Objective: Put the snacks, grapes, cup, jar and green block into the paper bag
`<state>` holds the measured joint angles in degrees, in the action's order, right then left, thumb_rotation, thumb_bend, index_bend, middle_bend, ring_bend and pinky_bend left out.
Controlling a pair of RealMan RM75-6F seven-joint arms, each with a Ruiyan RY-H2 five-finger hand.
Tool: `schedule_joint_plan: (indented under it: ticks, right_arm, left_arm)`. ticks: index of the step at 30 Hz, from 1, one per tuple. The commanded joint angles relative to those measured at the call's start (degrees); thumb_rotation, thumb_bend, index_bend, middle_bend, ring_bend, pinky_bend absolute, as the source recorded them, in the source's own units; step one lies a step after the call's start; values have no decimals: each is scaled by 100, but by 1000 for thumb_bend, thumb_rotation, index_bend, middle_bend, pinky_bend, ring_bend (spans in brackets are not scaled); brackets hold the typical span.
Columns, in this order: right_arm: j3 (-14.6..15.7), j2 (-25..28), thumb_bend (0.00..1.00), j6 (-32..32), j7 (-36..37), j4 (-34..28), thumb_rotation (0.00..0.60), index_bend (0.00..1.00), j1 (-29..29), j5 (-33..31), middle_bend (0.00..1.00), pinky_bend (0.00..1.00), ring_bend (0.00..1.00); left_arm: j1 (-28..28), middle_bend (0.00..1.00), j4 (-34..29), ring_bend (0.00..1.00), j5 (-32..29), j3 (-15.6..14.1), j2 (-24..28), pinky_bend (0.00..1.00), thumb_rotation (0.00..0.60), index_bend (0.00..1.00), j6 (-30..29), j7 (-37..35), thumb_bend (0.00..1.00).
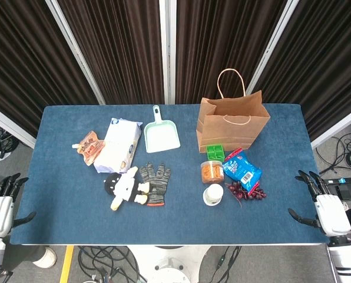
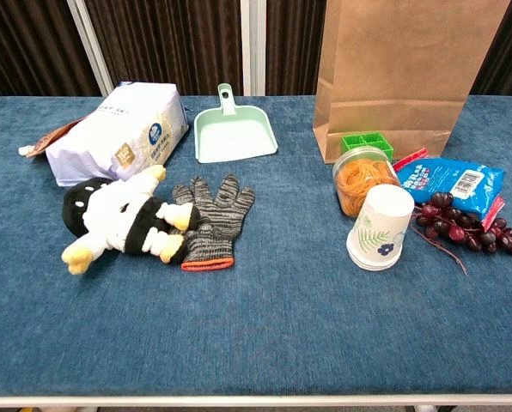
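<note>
My left hand [image 1: 0, 211] and right hand [image 1: 328, 209] hang empty, fingers spread, off the blue table's [image 1: 58, 177] side edges, well apart from the upright brown paper bag [image 1: 231, 125].

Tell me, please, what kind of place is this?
Probably a robot lab or test bay, not a home: a blue-covered table stands before dark curtains, loose cables lie on the floor, and assorted items are laid out.
</note>
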<state>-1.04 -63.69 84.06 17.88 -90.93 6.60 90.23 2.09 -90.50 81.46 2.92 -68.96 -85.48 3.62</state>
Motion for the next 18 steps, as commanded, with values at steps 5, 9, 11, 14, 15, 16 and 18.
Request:
schedule_joint_plan:
  ticks: [5, 9, 11, 14, 15, 16, 18]
  right_arm:
    - [-24, 6, 113, 121, 54, 29, 600, 59, -31, 74, 188, 100, 0]
    - [-21, -9, 113, 122, 72, 64, 600, 59, -31, 92, 188, 99, 0]
    - [-34, -18, 113, 53, 15, 77, 600, 60, 2, 64, 188, 100, 0]
    - [-73, 10, 112, -238, -247, 64, 600, 60, 180, 31, 187, 100, 0]
    - [-88, 24, 112, -381, -351, 55, 600, 59, 268, 18, 187, 100, 0]
    - [-123, 46, 112, -613, -516, 40, 600, 59, 407, -28, 186, 100, 0]
    - [-217, 40, 112, -1094, -890, 45, 600, 59, 688, -206, 182, 100, 0]
  left_arm:
    - [-38, 203, 57, 121, 6, 52, -84, 153, 600, 241, -161, 72, 50]
    - [-51, 203, 49, 121, 10, 43, -95, 153, 600, 240, -173, 90, 49]
    - [-44, 203, 41, 121, 0, 32, -87, 153, 600, 241, -131, 73, 50]
    - [-32, 203, 36, 121, -22, 20, -80, 152, 600, 240, -68, 60, 49]
    - [-30, 203, 37, 121, -26, 15, -80, 153, 600, 240, -54, 53, 49]
    - [-31, 203, 41, 121, -36, 10, -82, 153, 600, 241, -39, 44, 49]
    - [-38, 203, 48, 121, -62, 5, -93, 153, 600, 241, -20, 32, 49]
